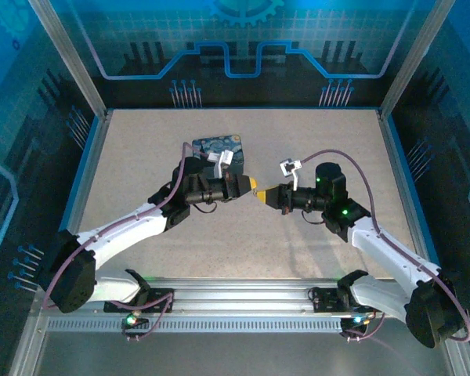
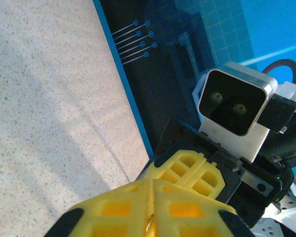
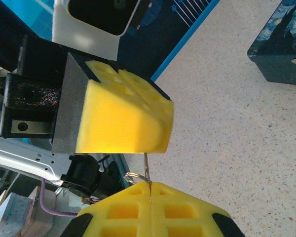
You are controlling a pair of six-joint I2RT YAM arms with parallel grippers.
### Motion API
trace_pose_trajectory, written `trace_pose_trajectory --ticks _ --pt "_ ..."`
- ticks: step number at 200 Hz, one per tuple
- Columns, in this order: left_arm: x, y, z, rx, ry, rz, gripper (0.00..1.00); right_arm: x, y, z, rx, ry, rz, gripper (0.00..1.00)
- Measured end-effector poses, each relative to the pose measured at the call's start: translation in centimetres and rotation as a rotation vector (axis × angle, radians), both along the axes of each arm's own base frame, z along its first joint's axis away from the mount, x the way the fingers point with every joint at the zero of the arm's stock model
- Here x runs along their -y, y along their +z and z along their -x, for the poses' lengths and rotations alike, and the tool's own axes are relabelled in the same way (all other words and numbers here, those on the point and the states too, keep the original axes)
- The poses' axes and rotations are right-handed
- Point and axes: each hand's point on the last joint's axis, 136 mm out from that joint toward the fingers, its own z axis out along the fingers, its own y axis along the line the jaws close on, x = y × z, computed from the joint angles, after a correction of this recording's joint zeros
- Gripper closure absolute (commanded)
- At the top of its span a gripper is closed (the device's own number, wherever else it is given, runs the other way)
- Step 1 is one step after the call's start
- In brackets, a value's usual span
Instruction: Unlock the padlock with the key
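Yellow ribbed fingers of the right gripper (image 3: 149,193) sit shut at the bottom of the right wrist view. A thin silvery loop pokes out of their seam, which I take for the ring on the key; only the thin key is between the pads. From the same seam a fine metal sliver rises to touch the underside of the left gripper (image 3: 123,126).

On the left wrist view that gripper's 2 yellow fingers (image 2: 113,207) are pressed together too, with the same small thin brownish-dark metal key (image 2: 149,223) pinched in the seam, as far as I can judge. From above, both claws meet tip to tip in mid-air over the speckled beige tabletop (image 1: 141,157), near the dark-blue rectangular tin with the swirly print (image 1: 219,149).

The risks look plain:
- The key is minute and held by both grippers, so a slight sideways push could twist the key in its grip and jam or bend it.
- The key could pop free and drop to the table.
- With the key partly hidden, misalignment is likely.
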Motion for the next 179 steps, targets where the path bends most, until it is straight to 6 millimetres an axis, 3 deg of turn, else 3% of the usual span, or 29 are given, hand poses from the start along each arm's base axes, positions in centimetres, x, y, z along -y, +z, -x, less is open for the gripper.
trace_pose_trajectory --ticks 36,76,124,179 --pt "-0.1 -0.2 -0.1 0.013 0.0 -0.028 1.0 0.4 0.1 -0.3 0.003 -0.017 0.0 0.77" --pt "-0.8 -0.1 -0.9 0.1 0.034 -0.163 1.0 1.2 0.6 0.0 0.037 -0.043 0.003 0.63" --pt "-2.1 1.6 -1.0 0.225 0.067 -0.259 1.0 1.3 1.0 0.0 0.048 -0.061 -0.026 0.56" --pt "-2.1 1.7 -0.9 0.234 0.066 -0.263 1.0 0.9 1.5 -0.4 0.049 -0.063 -0.067 0.55"
